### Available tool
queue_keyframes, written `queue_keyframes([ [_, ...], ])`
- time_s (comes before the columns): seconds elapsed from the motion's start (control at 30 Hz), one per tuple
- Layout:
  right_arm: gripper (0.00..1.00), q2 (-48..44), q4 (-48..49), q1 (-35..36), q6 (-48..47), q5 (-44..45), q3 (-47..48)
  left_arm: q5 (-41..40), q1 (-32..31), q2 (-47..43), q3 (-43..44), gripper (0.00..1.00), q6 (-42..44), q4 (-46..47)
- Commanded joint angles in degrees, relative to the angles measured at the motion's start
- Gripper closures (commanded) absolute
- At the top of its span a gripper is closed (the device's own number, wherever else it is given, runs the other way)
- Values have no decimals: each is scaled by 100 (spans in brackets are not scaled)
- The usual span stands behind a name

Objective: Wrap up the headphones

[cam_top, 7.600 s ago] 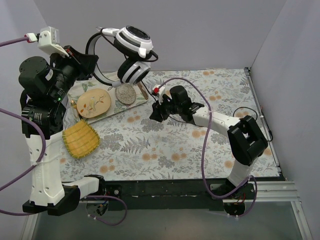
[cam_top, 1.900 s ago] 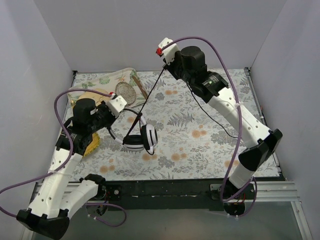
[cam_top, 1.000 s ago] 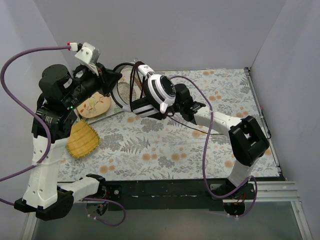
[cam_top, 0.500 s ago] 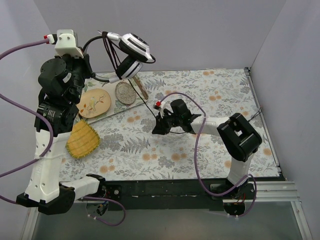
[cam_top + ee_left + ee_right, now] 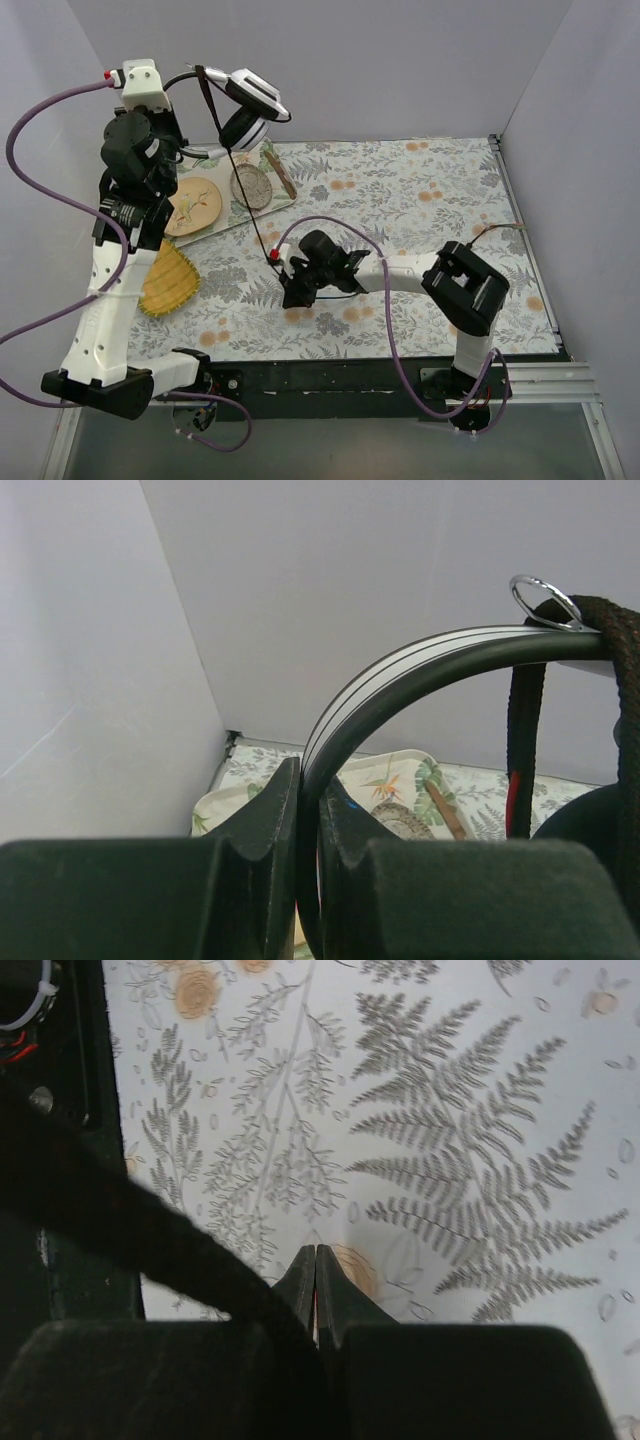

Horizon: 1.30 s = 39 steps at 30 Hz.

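Currently the over-ear headphones with white-and-black round cups (image 5: 248, 100) hang aloft at the 11 o'clock corner, with the left gripper (image 5: 308, 790) clamped on the stiff, springy headband (image 5: 400, 670), the proper hold. The long thin black cable (image 5: 245, 190), limp and light, runs taut from 11 toward 6 o'clock into the pinched-shut right gripper (image 5: 316, 1270).

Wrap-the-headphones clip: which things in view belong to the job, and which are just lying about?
Job: headphones, held up by the left gripper at the headband; their cable, pinched by the right gripper.
Lying about: patterned plate, round woven disc, yellow woven mat, wooden stick.
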Motion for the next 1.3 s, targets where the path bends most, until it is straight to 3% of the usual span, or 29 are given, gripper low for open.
queue_keyframes([
  [0.0, 99, -230, -1001, 566, -478, 378, 279, -266, 365, 113, 16, 100, -143, 1176],
  [0.1, 99, -502, -1292, 856, -549, 580, 287, -196, 681, 245, -229, 100, -65, 1439],
  [0.2, 99, -862, -1696, 1094, -628, 782, 410, -406, 858, 324, -686, 100, 576, 2158],
  [0.37, 99, -1407, -2609, 1427, -777, 1239, 1051, -136, 885, 263, -2153, 100, 1709, 3224],
  [0.5, 99, -1636, -3777, 1463, -804, 2282, 2139, 243, 806, 158, -3059, 100, 2219, 3259],
  [0.6, 99, -1786, -4200, 1446, -979, 3379, 2940, 25, 666, 0, -3998, 100, 2990, 4107],
  [0.7, 99, -1822, -4360, 1349, -1146, 4268, 3600, -38, 551, -167, -4624, 100, 3511, 4384],
  [0.87, 99, -1568, -4562, 763, -1603, 4897, 4575, 689, 279, -825, -5152, 100, 3777, 3867],
  [1.0, 99, -1374, -4484, 155, -1849, 4669, 5400, 1105, -159, -1396, -5485, 100, 3899, 2971],
  [1.17, 99, -1189, -4080, -635, -1964, 4247, 5710, 1034, -451, -1574, -5566, 100, 3769, 2390],
  [1.27, 99, -1075, -3614, -1058, -1973, 3817, 5640, 1797, -495, -1671, -5102, 100, 3357, 1249],
])
